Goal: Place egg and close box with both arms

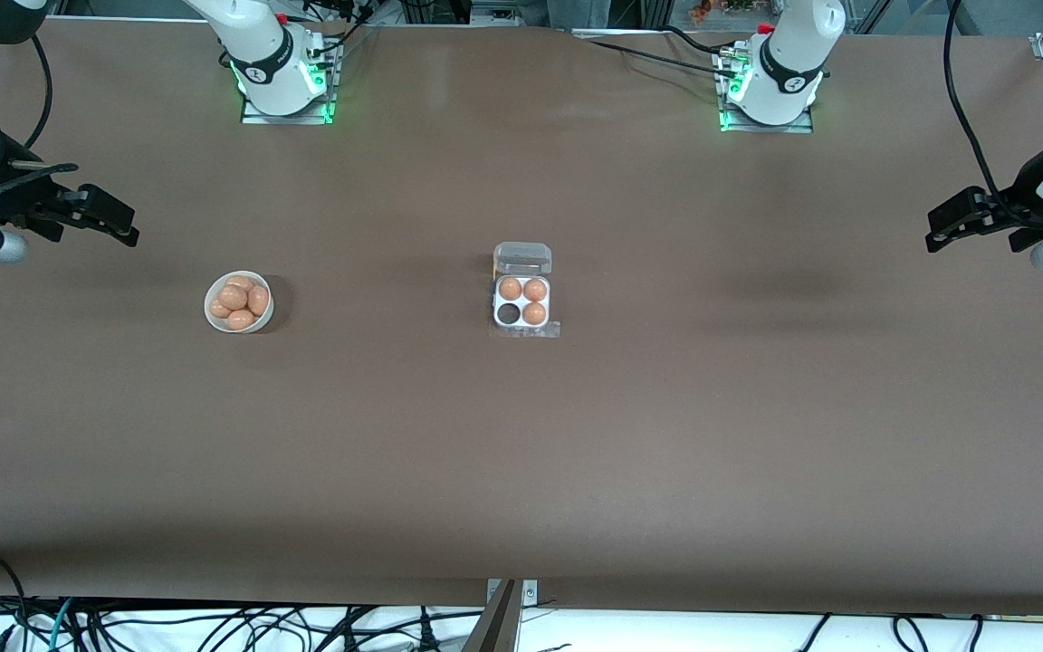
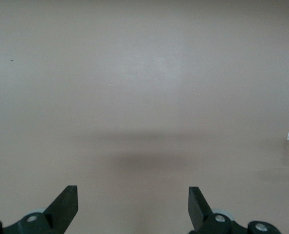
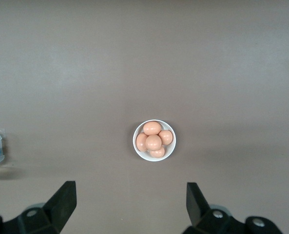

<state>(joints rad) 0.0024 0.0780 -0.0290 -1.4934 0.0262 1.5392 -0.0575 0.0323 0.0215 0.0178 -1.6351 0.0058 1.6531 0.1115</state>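
The egg box [image 1: 521, 302] has three eggs, one empty hole and its lid up, while the left gripper [image 2: 133, 207] and right gripper [image 3: 130, 204] hang wide open.

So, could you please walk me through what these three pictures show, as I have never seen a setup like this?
These are two robot arms bolted along one edge of a brown table. The wide picture comes from a high camera facing them. The other two come from cameras on each arm's wrist, looking down past its black fingers.

The left gripper hangs over the left arm's end of the table, open and holding nothing; its wrist view shows mostly bare table. The right gripper waits over the right arm's end, also open and holding nothing.

In the middle sits a small clear box with its lid open: three eggs inside, one cell unfilled. Toward the right arm's end stands a white bowl of eggs, which the right wrist view looks down on.
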